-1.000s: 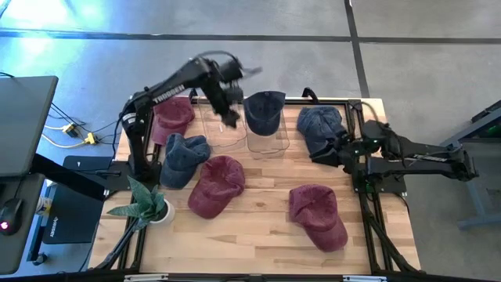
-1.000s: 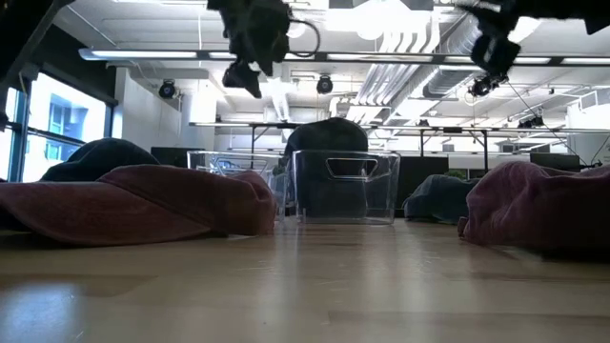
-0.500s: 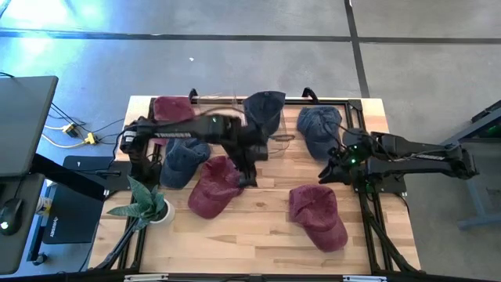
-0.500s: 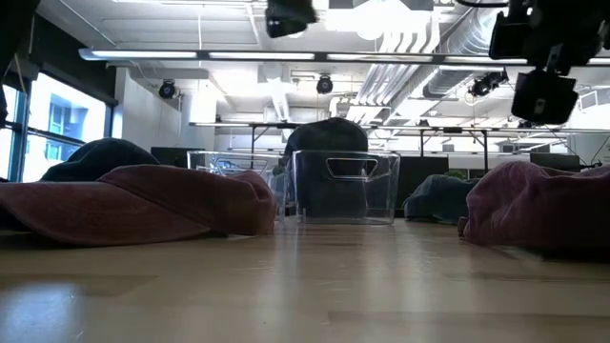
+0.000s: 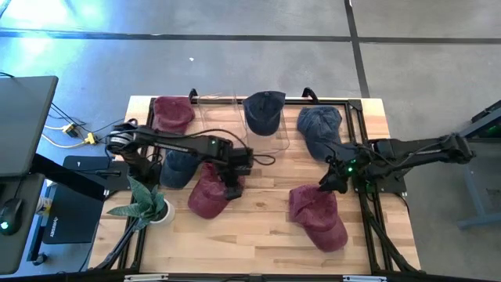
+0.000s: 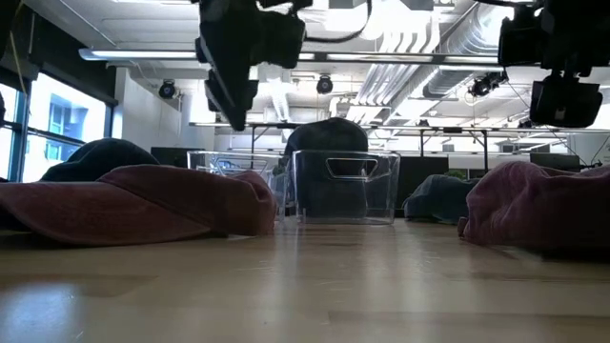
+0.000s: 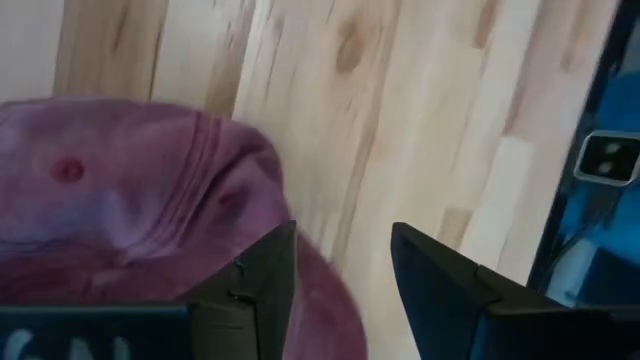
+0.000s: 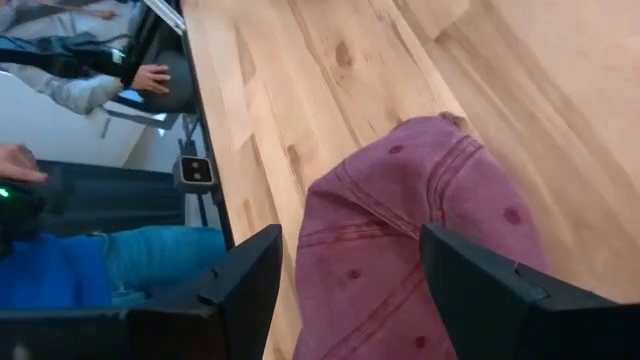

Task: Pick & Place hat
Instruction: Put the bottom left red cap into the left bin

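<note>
Left end effector (image 5: 232, 190) over the middle maroon cap (image 5: 210, 197) near counter (image 5: 258, 227) centre, fingers (image 7: 255, 275) apart, one finger at the cap's edge, nothing gripped. Same cap in left wrist view (image 7: 120, 200), crown below and beside the fingers, bare wood between them.

Right end effector (image 5: 324, 184) at the upper edge of the right-hand maroon cap (image 5: 317, 215), fingers (image 8: 240, 285) part open above it, one beside the crown (image 8: 420, 230) and the other over it, not closed on it.

Other hats: navy cap (image 5: 263, 112) sitting in a clear bin (image 5: 270, 141) at the back of the counter, second clear bin (image 5: 218, 117) just left of it; third maroon cap (image 5: 172, 113) back left; denim-blue cap (image 5: 178, 166) left of centre, under the left arm; another denim-blue cap (image 5: 319, 125) back right.

Small potted plant (image 5: 149, 202) at the counter's left edge. Person's hand (image 8: 150, 78) and sleeve visible beyond the counter in right wrist view.
</note>
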### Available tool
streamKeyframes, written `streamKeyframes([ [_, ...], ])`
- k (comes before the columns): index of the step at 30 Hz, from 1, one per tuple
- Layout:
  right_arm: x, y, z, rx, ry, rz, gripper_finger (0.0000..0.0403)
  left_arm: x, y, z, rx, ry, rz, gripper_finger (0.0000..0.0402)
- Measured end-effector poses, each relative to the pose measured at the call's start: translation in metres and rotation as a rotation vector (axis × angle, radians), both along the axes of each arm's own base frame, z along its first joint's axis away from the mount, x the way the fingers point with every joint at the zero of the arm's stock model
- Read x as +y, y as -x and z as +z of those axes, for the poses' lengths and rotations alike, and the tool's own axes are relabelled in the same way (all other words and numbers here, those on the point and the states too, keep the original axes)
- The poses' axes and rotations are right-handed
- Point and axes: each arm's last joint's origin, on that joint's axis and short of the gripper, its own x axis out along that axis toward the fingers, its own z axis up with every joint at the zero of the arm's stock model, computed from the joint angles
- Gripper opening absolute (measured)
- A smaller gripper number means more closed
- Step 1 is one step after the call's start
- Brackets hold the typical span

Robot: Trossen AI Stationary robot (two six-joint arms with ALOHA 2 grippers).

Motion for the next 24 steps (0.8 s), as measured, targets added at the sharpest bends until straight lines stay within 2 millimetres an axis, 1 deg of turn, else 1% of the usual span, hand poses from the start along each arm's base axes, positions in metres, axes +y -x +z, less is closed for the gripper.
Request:
streamKeyframes([
  [2,0.005,-0.007,-0.002,0.007,-0.005,-0.006,0.0232,-0.001,0.021,0.000,0.035,-0.038,0.010,0.0158],
  [4,0.010,-0.015,-0.004,0.012,-0.017,-0.009,0.0232,-0.001,0.030,0.005,-0.016,-0.066,0.029,0.0158],
  [5,0.012,-0.020,-0.005,0.005,-0.024,-0.015,0.0232,0.000,0.038,0.005,-0.021,-0.087,0.044,0.0158],
  [7,0.017,-0.030,-0.006,-0.016,-0.036,-0.035,0.0232,0.003,0.060,0.000,0.038,-0.130,0.067,0.0158],
  [9,0.022,-0.041,-0.008,-0.040,-0.045,-0.055,0.0232,0.008,0.066,-0.002,-0.007,-0.161,0.094,0.0158],
  [11,0.026,-0.053,-0.009,-0.079,-0.070,-0.075,0.0232,0.014,0.079,-0.013,0.059,-0.193,0.131,0.0158],
  [14,0.031,-0.068,-0.011,-0.131,-0.100,-0.106,0.0232,0.025,0.081,-0.031,0.082,-0.233,0.214,0.0159],
  [16,0.034,-0.076,-0.011,-0.179,-0.116,-0.120,0.0232,0.031,0.087,-0.043,0.135,-0.272,0.226,0.0164],
  [18,0.036,-0.084,-0.012,-0.213,-0.132,-0.145,0.0232,0.037,0.082,-0.050,0.114,-0.293,0.242,0.0173],
  [20,0.038,-0.090,-0.008,-0.234,-0.132,-0.153,0.0232,0.042,0.087,-0.055,0.169,-0.307,0.259,0.0187],
  [22,0.040,-0.098,-0.004,-0.241,-0.122,-0.154,0.0232,0.046,0.085,-0.057,0.170,-0.310,0.294,0.0206],
  [24,0.042,-0.106,0.002,-0.261,-0.105,-0.157,0.0232,0.047,0.090,-0.058,0.222,-0.321,0.323,0.0226],
])
